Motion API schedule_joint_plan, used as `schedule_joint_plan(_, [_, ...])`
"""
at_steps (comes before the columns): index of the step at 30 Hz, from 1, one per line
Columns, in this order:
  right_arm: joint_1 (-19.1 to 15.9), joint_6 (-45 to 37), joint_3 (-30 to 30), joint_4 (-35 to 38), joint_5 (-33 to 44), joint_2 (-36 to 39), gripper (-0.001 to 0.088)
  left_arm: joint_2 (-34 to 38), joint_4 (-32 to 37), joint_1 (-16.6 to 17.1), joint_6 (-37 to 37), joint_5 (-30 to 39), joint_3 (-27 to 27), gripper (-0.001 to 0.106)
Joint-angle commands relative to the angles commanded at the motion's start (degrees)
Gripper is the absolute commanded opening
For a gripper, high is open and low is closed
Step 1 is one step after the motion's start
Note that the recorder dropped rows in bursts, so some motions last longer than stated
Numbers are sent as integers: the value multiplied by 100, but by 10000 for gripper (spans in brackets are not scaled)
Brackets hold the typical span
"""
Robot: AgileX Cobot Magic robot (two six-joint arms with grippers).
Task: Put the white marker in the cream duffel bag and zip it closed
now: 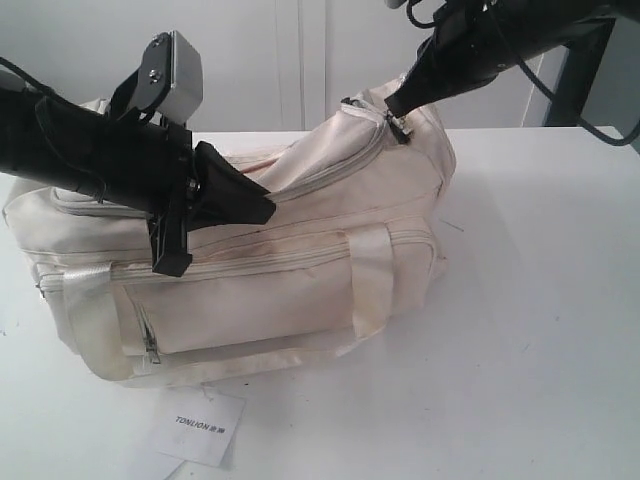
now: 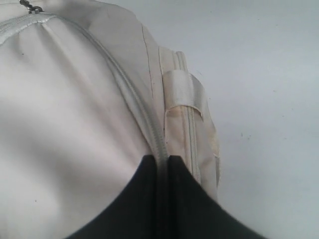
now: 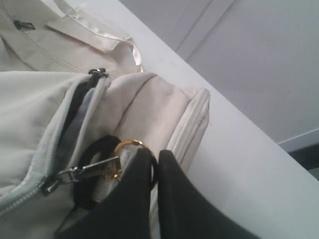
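The cream duffel bag lies on the white table, its front pocket toward the exterior view. My left gripper is shut on the closed top zipper seam near the bag's middle. At the bag's right end my right gripper is shut on the black loop with a gold ring that hangs from the silver zipper pull. Between the slider and the zipper's end, a short dark gap stays open. The white marker is out of view.
A white paper tag printed "TONLION" lies on the table in front of the bag. A webbing handle drapes over the bag's front. A dark stand rises at the back right.
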Motion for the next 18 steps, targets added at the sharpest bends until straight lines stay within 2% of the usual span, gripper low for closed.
schedule_joint_plan(2, [0,0,0,14,265,-14,0,0,0,0,-11,-23,0,21])
schedule_joint_plan(4, [0,0,0,14,520,-41,0,0,0,0,-11,-86,0,117])
schedule_joint_plan(8, [0,-59,0,301,885,-67,0,-25,-29,0,-87,-292,0,475])
schedule_joint_plan(9, [0,-59,0,301,954,-78,0,-50,-68,0,-220,-461,0,537])
schedule_joint_plan(11, [0,-59,0,301,1062,-78,0,-144,-313,0,-487,-765,0,597])
schedule_joint_plan(14, [0,-59,0,345,1170,-86,0,-367,-936,0,-546,-831,-10,614])
schedule_joint_plan(18, [0,-59,0,565,1226,-152,0,-520,-1328,-57,152,-254,-10,614])
